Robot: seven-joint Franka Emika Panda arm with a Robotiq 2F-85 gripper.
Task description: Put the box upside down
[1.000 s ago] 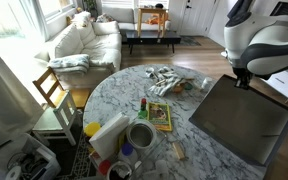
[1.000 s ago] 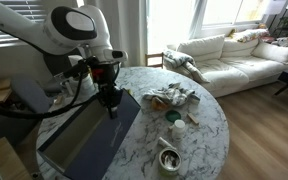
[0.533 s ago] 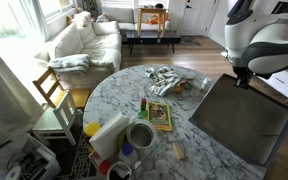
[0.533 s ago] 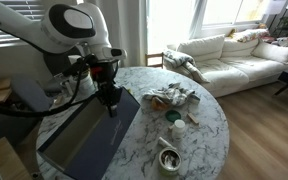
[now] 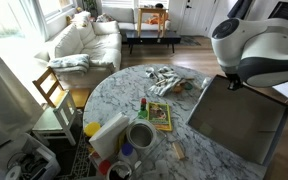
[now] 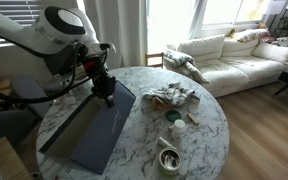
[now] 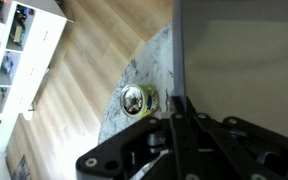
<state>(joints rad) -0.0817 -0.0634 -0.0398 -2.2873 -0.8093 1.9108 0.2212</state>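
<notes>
- The box (image 5: 239, 120) lies on one side of the desk (image 5: 114, 95). It is tilted: the edge under the hand (image 5: 231, 84) is lifted and the opposite edge rests low on the desk.
- The hand is closed on the thin rim of the box. In the wrist view its fingers (image 7: 179, 112) meet this rim, and the box (image 7: 244, 50) fills the picture beside them.
- The grip takes only a small piece of a very big box (image 6: 89, 130). If the box swings further up, its weight may twist the rim out of the fingers, and the box would fall back flat.
- The low edge stands on smooth marble and seems to reach the desk's border. It may slide outward during the turn, and then the box could leave the desk.
- The hand (image 6: 106, 90) holds near one corner, not the middle of the side. The box may therefore rotate sideways instead of tipping over cleanly.
- If the box tips toward the middle of the desk, it may land on the packet (image 5: 160, 115) or the cup (image 5: 139, 135) and push them away.
</notes>
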